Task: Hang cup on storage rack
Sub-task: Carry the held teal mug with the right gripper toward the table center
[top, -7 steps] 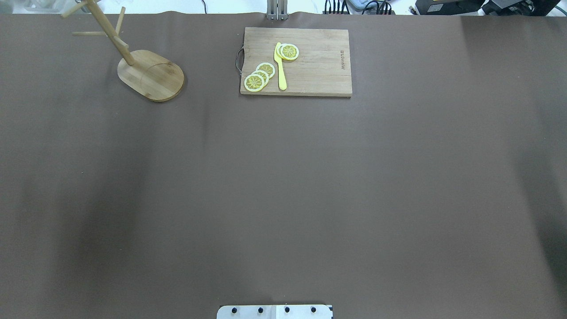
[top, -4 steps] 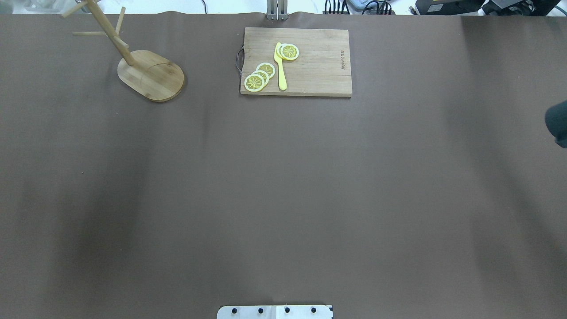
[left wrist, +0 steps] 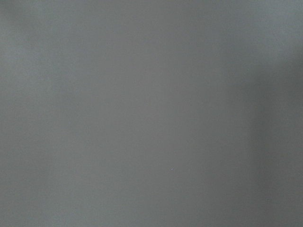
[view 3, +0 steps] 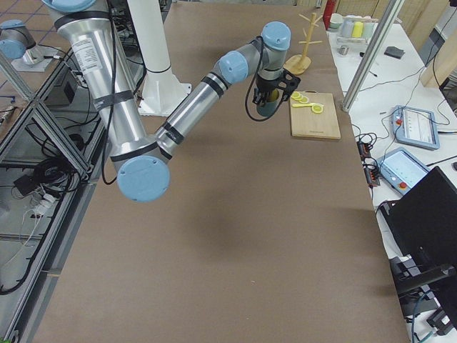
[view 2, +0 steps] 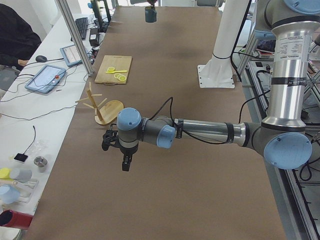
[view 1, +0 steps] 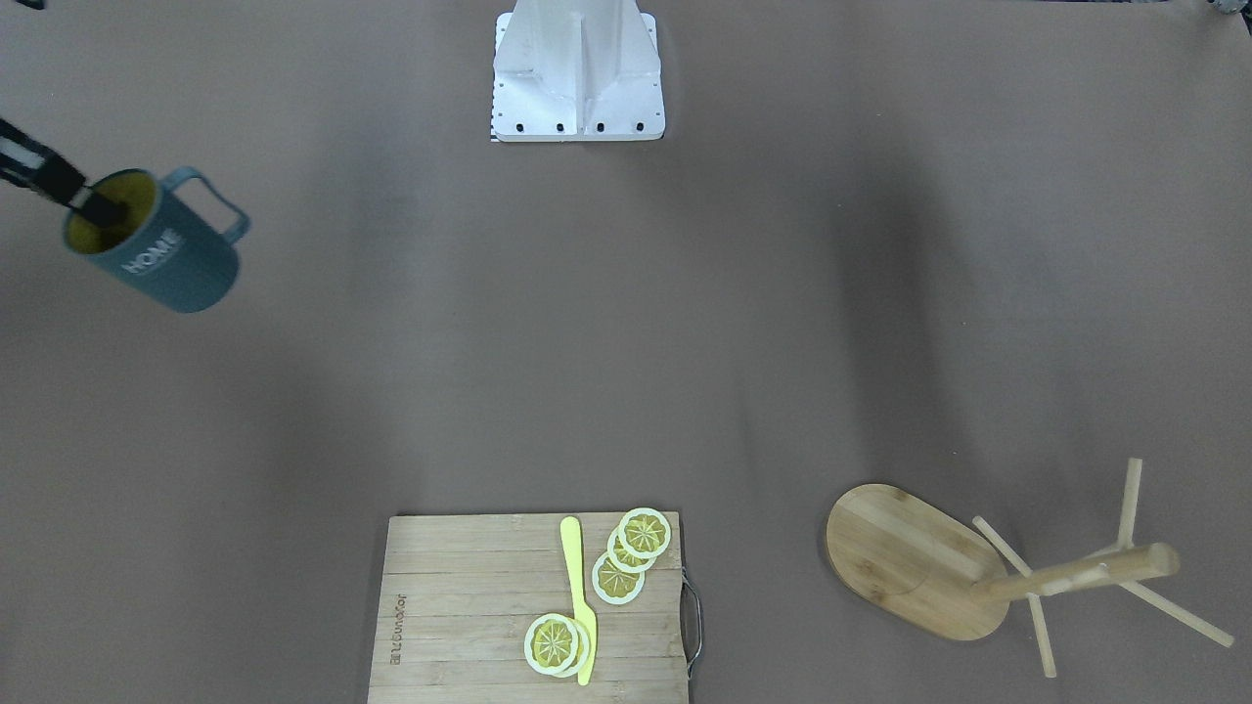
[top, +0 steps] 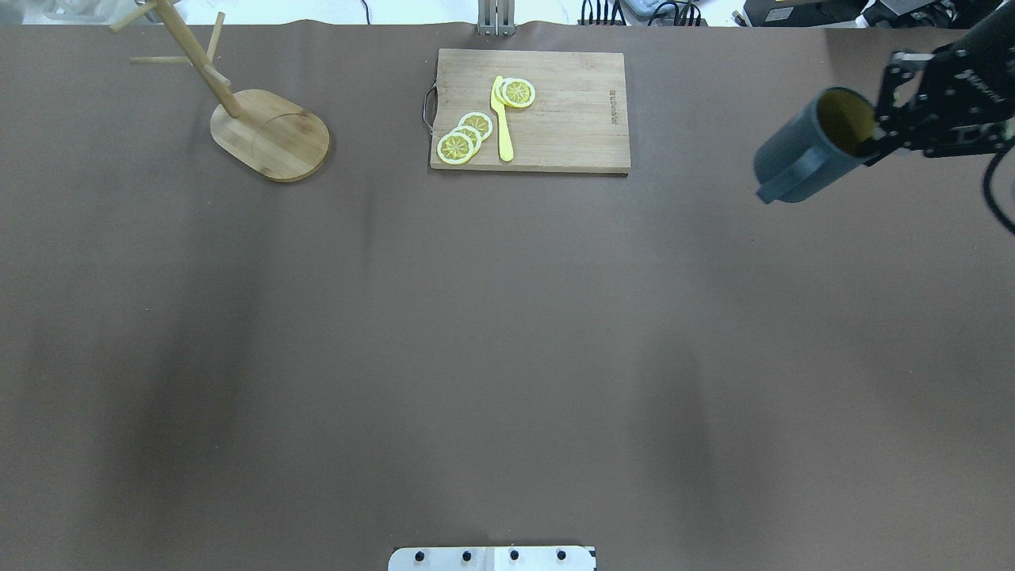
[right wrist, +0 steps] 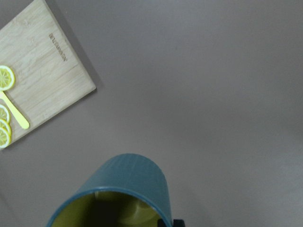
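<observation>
The storage rack stands at the far left and the cup hangs tipped in the air at the far right, so on that long trip it could slip, since we pinch only its rim. Our right gripper is closed on the rim, one finger inside, arm stretched out. We cannot tell if our left gripper is open.

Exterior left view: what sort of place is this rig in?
Probably a robotics lab: a teach pendant on the side bench, an aluminium post, and the left arm reaching over the covered table.
</observation>
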Motion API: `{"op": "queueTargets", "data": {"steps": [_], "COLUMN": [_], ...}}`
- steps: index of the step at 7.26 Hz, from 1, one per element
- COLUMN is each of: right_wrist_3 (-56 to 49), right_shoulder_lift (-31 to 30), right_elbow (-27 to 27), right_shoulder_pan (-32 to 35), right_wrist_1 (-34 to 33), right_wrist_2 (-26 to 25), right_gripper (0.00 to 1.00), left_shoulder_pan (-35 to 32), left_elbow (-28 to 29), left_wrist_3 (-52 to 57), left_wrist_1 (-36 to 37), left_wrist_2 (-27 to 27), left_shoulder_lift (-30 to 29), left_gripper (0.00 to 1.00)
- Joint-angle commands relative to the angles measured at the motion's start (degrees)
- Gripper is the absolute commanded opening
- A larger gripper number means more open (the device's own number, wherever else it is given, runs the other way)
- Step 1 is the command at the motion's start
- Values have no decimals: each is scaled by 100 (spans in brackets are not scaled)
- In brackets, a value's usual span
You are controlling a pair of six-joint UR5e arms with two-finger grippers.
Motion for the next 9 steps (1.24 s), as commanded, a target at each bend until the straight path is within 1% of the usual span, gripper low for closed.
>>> {"op": "queueTargets", "data": {"steps": [1, 2, 3, 4, 5, 6, 7, 9], "right_wrist_3": [2142, 3197, 3738, 4135, 4452, 4742, 5032, 5412], "right_shoulder_lift": [764, 1114, 1614, 2063, 2302, 2330, 2383, 2383], "right_elbow": [-353, -878, -1510, -2047, -2470, -2883, -3140, -3151], "right_shoulder_pan": [-1558, -2173, -2579, -2792, -2934, -3100, -3145, -3251], "right_wrist_1": [782, 1371, 1551, 1570, 1744, 2190, 2472, 2493], "right_wrist_2": [-1276, -2012, -2559, -2695, -2844, -3020, -3056, -3074], "right_gripper": [0, 0, 0, 0, 0, 0, 0, 0], "left_shoulder_pan": [0, 0, 0, 0, 0, 0, 0, 0], "left_elbow": [128, 137, 146, 216, 373, 470, 471, 454], "left_wrist_3": [1, 1, 1, 1, -8, -17, -17, -17], "left_wrist_1": [-93, -93, -93, -110, -406, -601, -603, -611], "left_wrist_2": [0, 0, 0, 9, 9, 9, 9, 0], "left_shoulder_lift": [-5, 4, 12, -14, -5, 12, 12, 12], "left_gripper": [98, 98, 98, 98, 98, 98, 98, 98]}}
